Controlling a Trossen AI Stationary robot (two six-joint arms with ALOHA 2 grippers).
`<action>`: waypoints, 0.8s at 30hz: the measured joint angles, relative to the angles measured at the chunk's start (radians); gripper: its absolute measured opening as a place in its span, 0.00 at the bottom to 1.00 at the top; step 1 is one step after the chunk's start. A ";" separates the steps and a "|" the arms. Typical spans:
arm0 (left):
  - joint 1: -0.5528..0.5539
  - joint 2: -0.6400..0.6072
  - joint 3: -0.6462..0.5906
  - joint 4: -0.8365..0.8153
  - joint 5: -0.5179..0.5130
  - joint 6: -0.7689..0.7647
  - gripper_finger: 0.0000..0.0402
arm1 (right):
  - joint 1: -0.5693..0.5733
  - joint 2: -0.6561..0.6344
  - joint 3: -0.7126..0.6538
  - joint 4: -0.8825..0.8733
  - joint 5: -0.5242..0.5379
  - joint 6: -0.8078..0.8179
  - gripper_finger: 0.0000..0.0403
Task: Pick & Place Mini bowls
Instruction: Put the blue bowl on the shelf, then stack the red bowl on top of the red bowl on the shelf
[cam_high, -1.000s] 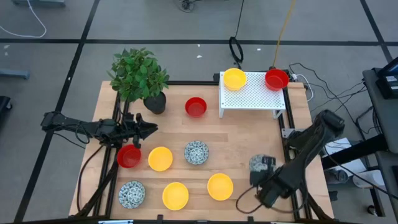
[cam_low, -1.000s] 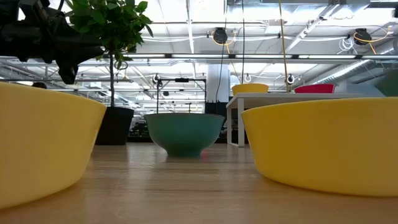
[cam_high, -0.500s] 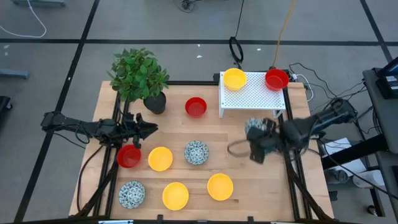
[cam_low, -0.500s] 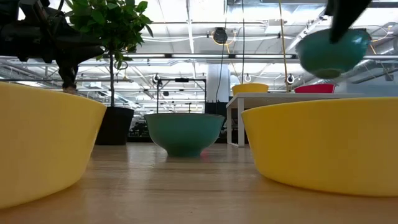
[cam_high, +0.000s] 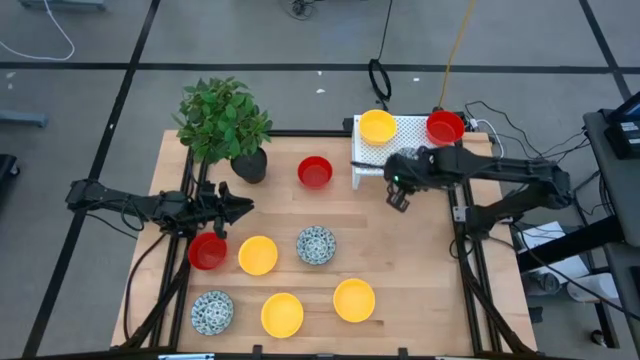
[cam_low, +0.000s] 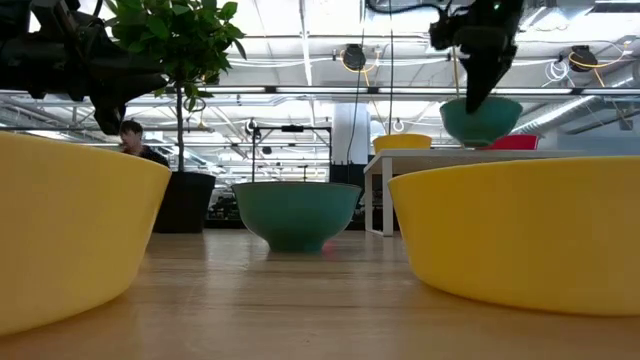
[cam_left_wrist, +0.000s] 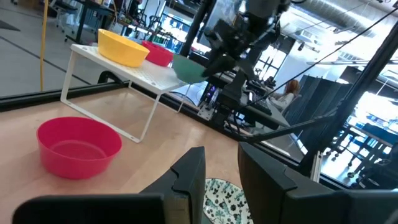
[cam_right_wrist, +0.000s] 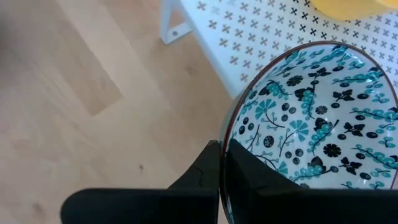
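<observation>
The right gripper (cam_right_wrist: 221, 163) pinches the rim of a patterned bowl (cam_right_wrist: 317, 118), held just over the near edge of the white rack (cam_high: 412, 150), beside the yellow bowl (cam_high: 377, 127) and the red bowl (cam_high: 445, 127). Best to carry it further over the rack's bare middle, level, before lowering. Half a second ago it hung short of the rack, above the table. The left gripper (cam_left_wrist: 221, 171), fingers slightly apart, waits near the plant (cam_high: 222, 118).

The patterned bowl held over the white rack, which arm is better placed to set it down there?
The right. Its end effector already grips the rim of the white bowl with the teal and black floral pattern over the white perforated rack. The left end effector waits across the table near the red bowl.
</observation>
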 joint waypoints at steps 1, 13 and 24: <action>0.000 0.000 0.000 0.000 0.000 0.000 0.24 | -0.021 0.010 0.000 0.017 -0.013 -0.018 0.00; 0.000 0.000 0.000 0.000 0.000 0.000 0.24 | -0.108 0.076 0.004 0.067 0.010 -0.065 0.01; 0.000 0.000 0.000 0.000 0.001 -0.001 0.24 | -0.125 0.071 0.000 0.060 0.024 -0.031 0.23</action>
